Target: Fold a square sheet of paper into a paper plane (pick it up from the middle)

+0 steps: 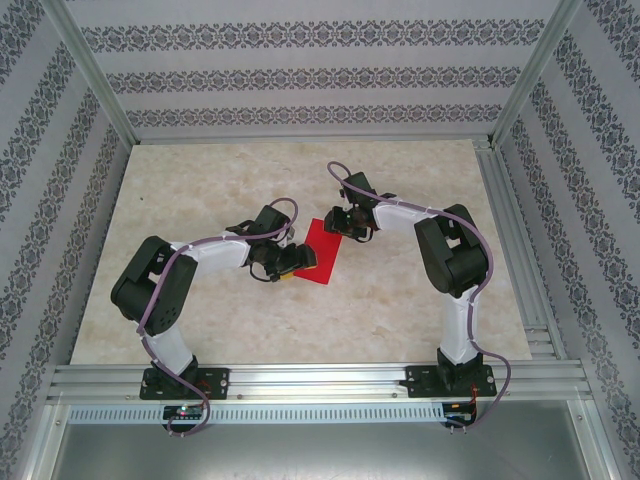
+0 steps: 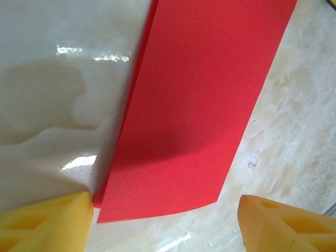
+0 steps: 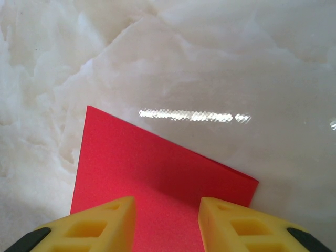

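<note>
One red sheet point(image 1: 325, 248) | long axis near-far | left gripper point(image 2: 165, 220) wide | right gripper point(image 3: 167, 223) narrow

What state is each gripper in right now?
Left gripper: open, fingers wide apart at the folded red paper's edge, gripping nothing.
Right gripper: open, narrower gap, over the paper's end, gripping nothing.

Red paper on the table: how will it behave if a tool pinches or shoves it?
Probably floppy: the red paper lies thin and flat on the table, so it would likely sag beyond a pinch. It likely slides easily, since the table shows glossy glare. Two layers show along its edge in the left wrist view, so a push may splay them.
</note>
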